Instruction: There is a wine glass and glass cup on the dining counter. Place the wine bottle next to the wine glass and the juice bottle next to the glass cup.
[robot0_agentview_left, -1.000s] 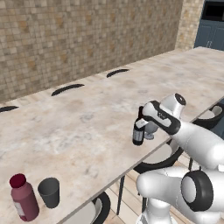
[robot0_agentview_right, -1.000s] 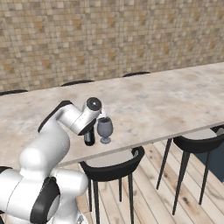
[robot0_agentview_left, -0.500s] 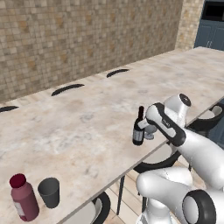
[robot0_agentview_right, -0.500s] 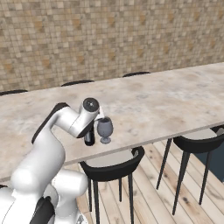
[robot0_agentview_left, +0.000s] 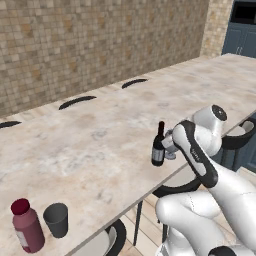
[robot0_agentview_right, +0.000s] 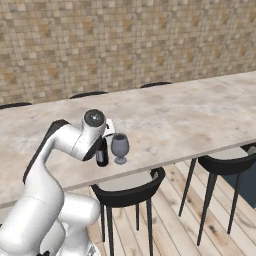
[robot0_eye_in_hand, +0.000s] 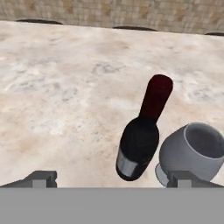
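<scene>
- Juice bottle (robot0_agentview_left: 27, 226): upright at the far left end of the surface (robot0_agentview_left: 100, 145), near its front edge. It is well apart from my end effector, at about 8 o'clock from it in the left base view.
- Glass cup (robot0_agentview_left: 56, 219): just beside the juice bottle, at its 3 o'clock. I judge this pairing complete.
- Wine bottle (robot0_eye_in_hand: 142, 140): standing on the surface with its long axis upright and its dark red top up. In the hand view it lies at 12 o'clock from my end effector, a shade right of centre, ahead of the fingertips and not between them.
- Wine glass (robot0_eye_in_hand: 194, 151): upright, just beside the wine bottle at its 3 o'clock in the hand view. I cannot tell whether the two touch. I judge this pairing complete as well.
- End effector (robot0_eye_in_hand: 113, 178): fingers spread wide, holding nothing, one tip either side of the bottle's base line.
- Finding: the bottle stands dead ahead and the right fingertip (robot0_eye_in_hand: 183, 178) sits just below the glass's foot. Any withdrawal should run straight back toward 6 o'clock, because a sideways swing toward 3 o'clock risks clipping the glass.
</scene>
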